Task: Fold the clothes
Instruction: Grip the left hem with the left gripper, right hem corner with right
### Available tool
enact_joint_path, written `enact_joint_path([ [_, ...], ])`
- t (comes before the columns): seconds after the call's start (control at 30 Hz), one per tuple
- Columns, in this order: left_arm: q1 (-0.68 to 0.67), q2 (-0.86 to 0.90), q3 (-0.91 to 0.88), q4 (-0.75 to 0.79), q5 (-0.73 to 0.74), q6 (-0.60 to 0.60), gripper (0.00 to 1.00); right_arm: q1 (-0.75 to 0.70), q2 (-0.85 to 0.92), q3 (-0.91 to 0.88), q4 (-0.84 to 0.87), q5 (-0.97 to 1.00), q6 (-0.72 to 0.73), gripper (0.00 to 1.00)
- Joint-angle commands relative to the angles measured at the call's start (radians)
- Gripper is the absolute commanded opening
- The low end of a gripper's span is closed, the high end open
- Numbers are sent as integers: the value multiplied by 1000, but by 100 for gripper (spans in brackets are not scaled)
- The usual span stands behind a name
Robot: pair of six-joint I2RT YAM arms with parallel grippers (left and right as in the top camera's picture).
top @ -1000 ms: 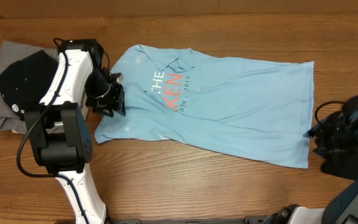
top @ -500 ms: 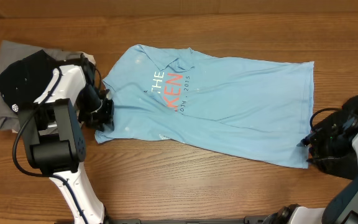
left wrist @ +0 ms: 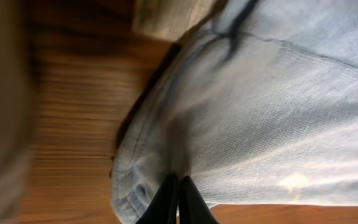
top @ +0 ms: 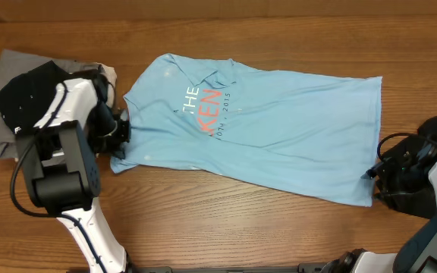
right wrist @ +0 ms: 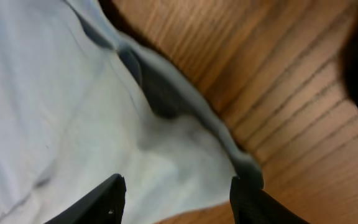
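A light-blue T-shirt (top: 279, 129) with white and red print lies spread across the wooden table, its hem towards the right. My left gripper (top: 120, 144) sits at the shirt's lower-left corner. In the left wrist view the left gripper (left wrist: 179, 182) is shut, pinching the stitched edge of the T-shirt (left wrist: 260, 112). My right gripper (top: 375, 173) is at the shirt's lower-right corner. In the right wrist view the right gripper (right wrist: 176, 182) stands open, its fingers either side of the T-shirt's hem corner (right wrist: 73, 112), with nothing clamped.
A pile of grey and black garments (top: 21, 98) lies at the far left, with a beige piece (top: 106, 74) beside the left arm. The beige cloth (left wrist: 166, 15) also shows in the left wrist view. Bare wood (top: 226, 220) runs along the front.
My left gripper has shut on the T-shirt's left edge and shifted left, drawing that corner with it. The right gripper moved slightly in towards the hem corner and stays open.
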Motion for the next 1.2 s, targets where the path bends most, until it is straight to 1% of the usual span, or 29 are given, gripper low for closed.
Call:
enact_joint_path([
  [0.0, 24, 6, 23, 2, -3, -20, 4, 0, 3, -4, 11, -86, -47, 61],
  [0.03, 24, 6, 23, 3, 2, -20, 4, 0, 3, -4, 12, -97, -54, 62],
  [0.13, 23, 6, 23, 4, 2, -20, 4, 0, 3, -4, 12, -96, -54, 62],
  [0.17, 23, 6, 23, 4, 2, -20, 4, 0, 3, -4, 11, -96, -54, 60],
  [0.23, 23, 6, 23, 4, 2, -20, 4, 0, 3, -4, 10, -90, -53, 51],
  [0.27, 24, 6, 23, 4, 2, -20, 4, 0, 3, -6, 3, -85, -52, 49],
  [0.33, 24, 6, 23, 4, 2, -20, 4, 0, 3, -18, -6, -85, -53, 51],
  [0.37, 24, 6, 23, 4, 2, -20, 4, 0, 3, -32, -5, -85, -53, 54],
  [0.47, 24, 6, 23, 5, 2, -20, 4, 0, 3, -90, 26, -85, -53, 54],
  [0.57, 24, 6, 23, 4, 2, -20, 4, 0, 3, -155, 82, -86, -49, 43],
  [0.67, 24, 6, 23, 4, 2, -20, 4, 0, 3, -171, 125, -86, -48, 14],
  [0.77, 24, 6, 23, 4, 1, -20, 4, -2, 3, -142, 126, -77, -45, 5],
  [0.8, 24, 6, 23, 4, 0, -19, 4, -3, 3, -126, 114, -63, -34, 4],
  [0.93, 25, 6, 23, 4, -1, -16, 4, -3, 3, -66, 80, 7, -3, 4],
  [1.03, 25, 6, 23, 4, -3, -16, 4, -3, 3, -44, 74, 13, -2, 4],
  [1.17, 25, 6, 23, 4, -11, -9, 4, -3, 3, -38, 74, 80, 42, 4],
])
